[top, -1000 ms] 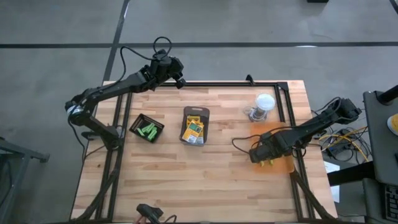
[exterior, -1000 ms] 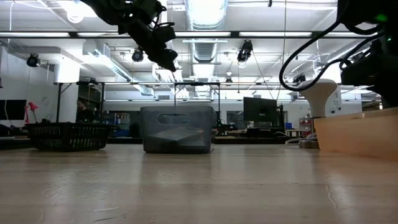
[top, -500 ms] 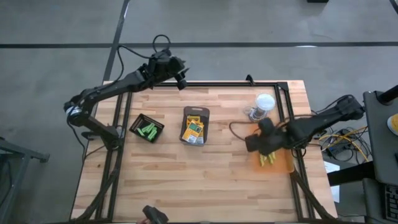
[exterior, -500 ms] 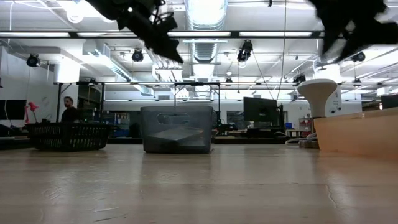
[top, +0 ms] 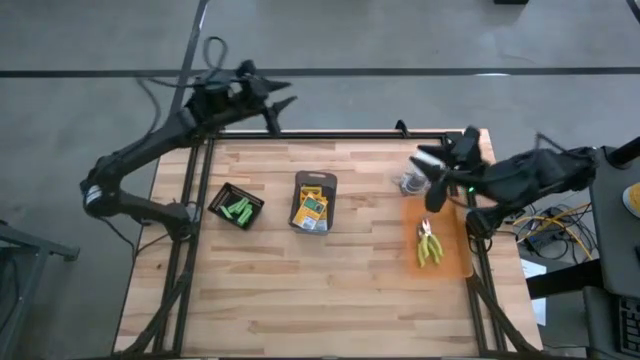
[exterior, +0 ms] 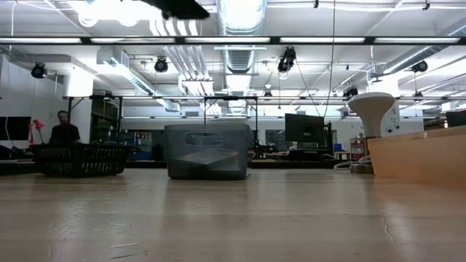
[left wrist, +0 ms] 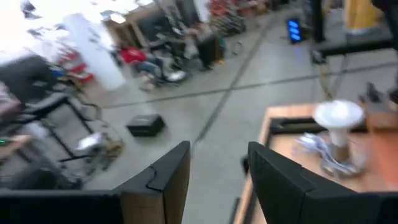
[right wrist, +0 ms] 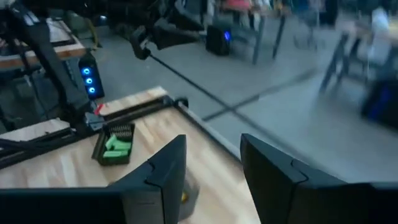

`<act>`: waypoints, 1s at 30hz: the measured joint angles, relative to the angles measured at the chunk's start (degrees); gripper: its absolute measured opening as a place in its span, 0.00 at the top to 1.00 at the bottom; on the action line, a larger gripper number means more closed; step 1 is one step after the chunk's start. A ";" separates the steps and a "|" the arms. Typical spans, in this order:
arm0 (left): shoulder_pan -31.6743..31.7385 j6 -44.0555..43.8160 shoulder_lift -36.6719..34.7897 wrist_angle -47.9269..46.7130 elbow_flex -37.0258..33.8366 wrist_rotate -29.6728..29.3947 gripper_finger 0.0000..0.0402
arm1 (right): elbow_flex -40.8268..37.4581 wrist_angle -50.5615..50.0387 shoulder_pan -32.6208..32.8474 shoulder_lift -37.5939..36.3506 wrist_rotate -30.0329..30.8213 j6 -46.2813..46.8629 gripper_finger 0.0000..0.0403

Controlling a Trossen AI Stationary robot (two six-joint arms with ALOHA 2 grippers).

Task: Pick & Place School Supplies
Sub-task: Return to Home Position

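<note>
Work surface: table (top: 330, 290) of pale wooden strips in a butcher-block pattern, edged by a dark metal frame.

Far left of the surface: small black rectangular tray (top: 218, 199), set at a slant, with walls that read as a fine grid in the low view. Inside: short bright-green sticks (top: 238, 209), rounded, in a loose cluster.

Centre: grey rectangular bin (top: 316, 181) of plastic, smooth-walled and translucent in the low view, with rounded corners. Inside: flat yellow-and-green crayon boxes (top: 312, 208), overlapping; exact count not legible.

Right edge: shallow orange bin (top: 452, 262), plain flat walls. Inside: pliers (top: 430, 246) with yellow-green handles, metal heads toward the far side, lying close together.

Far right: object with a round, flared white top on a narrower stem, upright, just beyond the far end of the orange bin; partly covered by the right arm in the high view.

Left gripper (left wrist: 217, 155): high above and beyond the far edge of the table, toward its far left corner. Two dark, blocky fingers spread apart, nothing between them.

Right gripper (right wrist: 212, 143): over the far right of the table, above the white-topped object and the far end of the orange bin. Dark flat-faced fingers parted, holding nothing.

Room beyond, low view: a person (exterior: 64, 131), far off behind the black tray.
</note>
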 joint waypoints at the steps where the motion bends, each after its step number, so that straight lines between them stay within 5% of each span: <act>1: 0.00 -0.03 -1.60 -0.30 -0.20 -1.08 0.58 | 1.72 0.30 -0.01 0.07 -0.15 -3.69 0.64; 7: -0.02 -0.37 -10.19 -5.93 -0.47 -4.81 0.58 | 8.56 0.46 -0.01 0.16 -0.84 -9.77 0.66; 11: -0.02 -10.84 -14.88 -11.08 -0.52 -4.22 0.58 | 8.68 0.36 -0.01 0.20 -6.55 -14.22 0.67; 16: -0.07 -13.82 -17.66 -17.64 -0.52 3.97 0.58 | 6.88 1.21 0.01 0.29 -9.39 -14.79 0.66; 23: -0.33 -10.19 -19.61 -24.11 -2.81 25.60 0.58 | 2.90 11.35 0.03 0.23 -20.20 -16.19 0.65; 30: -0.26 -3.74 -21.94 -22.32 -11.68 28.35 0.58 | -3.04 19.00 -0.01 -0.36 -29.23 -20.11 0.67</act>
